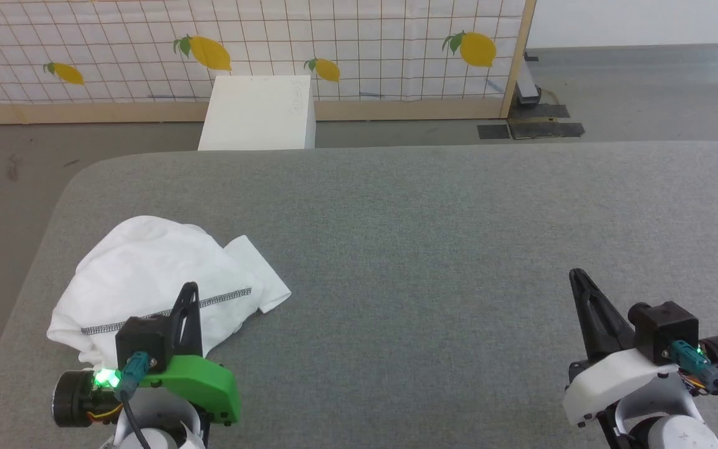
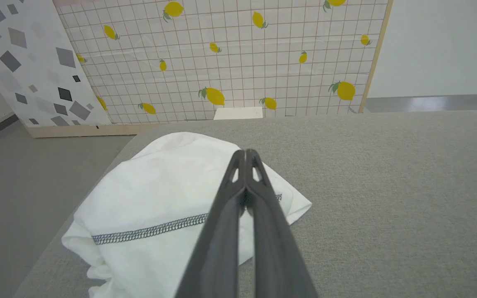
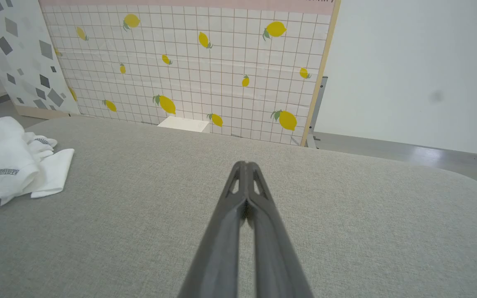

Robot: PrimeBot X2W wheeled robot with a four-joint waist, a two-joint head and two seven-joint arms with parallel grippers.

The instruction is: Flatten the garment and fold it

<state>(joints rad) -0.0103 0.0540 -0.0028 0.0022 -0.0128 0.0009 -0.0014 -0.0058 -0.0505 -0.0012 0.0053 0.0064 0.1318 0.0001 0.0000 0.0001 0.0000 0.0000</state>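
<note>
The garment (image 1: 147, 280) is a white shirt bunched in a heap at the near left of the grey padded table (image 1: 434, 249), a dark zigzag seam running across it. In the left wrist view the garment (image 2: 155, 198) lies just beyond and under my fingers. My left gripper (image 1: 191, 288) hovers over the heap's near edge, shut and holding nothing. Far to the right, my right gripper (image 1: 577, 274) is shut and empty above bare table. The right wrist view has the garment (image 3: 10, 165) at its left edge and the right gripper (image 3: 245, 164) pointing over the table.
A white rectangular box (image 1: 259, 112) stands on the floor beyond the table's far edge, against a lemon-patterned grid screen (image 1: 359, 43). The table's rounded left corner (image 1: 78, 181) drops to grey floor. Wide bare table surface stretches between the two grippers.
</note>
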